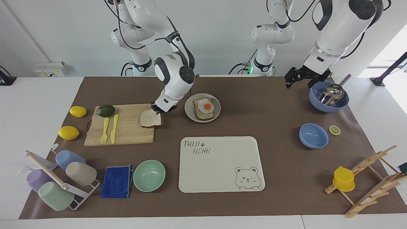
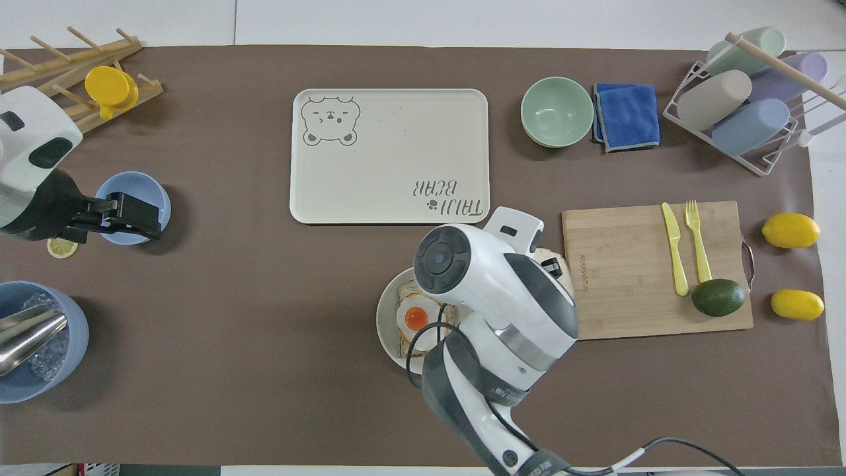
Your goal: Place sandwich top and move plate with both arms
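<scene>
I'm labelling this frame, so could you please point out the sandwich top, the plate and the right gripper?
sandwich top (image 1: 150,118), facing view, middle of its pale face.
plate (image 1: 189,112), facing view, bare rim.
right gripper (image 1: 157,110), facing view, fingertips at the slice's edge.

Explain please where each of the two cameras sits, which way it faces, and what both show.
Facing view: high across the table, looking at the robots; both white arms show in part, the right gripper holding the pale bread slice, the left gripper waiting.
Overhead view: above the robots' end, looking steeply down; only the right arm's wrist and the left gripper show.
Shared: the round beige plate, half a turn apart.
</scene>
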{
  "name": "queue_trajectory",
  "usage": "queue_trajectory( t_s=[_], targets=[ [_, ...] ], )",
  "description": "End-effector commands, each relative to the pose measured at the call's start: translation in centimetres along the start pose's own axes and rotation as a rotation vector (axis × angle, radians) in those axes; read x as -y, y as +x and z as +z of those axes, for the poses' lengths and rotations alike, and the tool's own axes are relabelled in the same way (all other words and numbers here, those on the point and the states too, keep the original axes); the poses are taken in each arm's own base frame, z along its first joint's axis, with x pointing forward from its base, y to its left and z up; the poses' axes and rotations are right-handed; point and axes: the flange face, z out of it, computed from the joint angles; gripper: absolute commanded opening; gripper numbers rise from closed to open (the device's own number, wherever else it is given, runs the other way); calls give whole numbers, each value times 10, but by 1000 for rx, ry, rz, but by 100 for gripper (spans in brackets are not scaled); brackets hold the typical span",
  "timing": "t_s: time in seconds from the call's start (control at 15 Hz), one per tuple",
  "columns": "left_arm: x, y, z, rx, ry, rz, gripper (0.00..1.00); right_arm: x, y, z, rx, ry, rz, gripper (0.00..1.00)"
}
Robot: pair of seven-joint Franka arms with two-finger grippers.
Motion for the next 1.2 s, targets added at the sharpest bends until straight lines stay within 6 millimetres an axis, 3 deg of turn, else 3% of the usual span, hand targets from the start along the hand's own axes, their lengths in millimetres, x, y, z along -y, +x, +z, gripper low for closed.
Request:
queue_trajectory(
  t_s=[0.0,0.07,0.13,0.4,1.0,1.07,1.13],
  targets=[
    [2,-6,-1,4,-6,2,100,40,-6,-38,-38,64,-25,0],
    [2,-6,-1,4,-6,2,100,49,-7,-44,-56,84,-30,0],
    [2,-6,-1,4,-6,2,100,71,-10,-49,-95,102,-54,0],
    [2,-6,-1,4,-6,2,100,113,-19,-50,-132,112,-53,0],
    [2,-6,-1,4,-6,2,100,141,-18,-37,-188,156,-25,0],
    [2,-6,-1,4,-6,2,100,142,-20,-30,-194,162,-32,8],
    [2,-6,-1,4,-6,2,100,144,-22,-25,-197,172,-34,29]
  ],
)
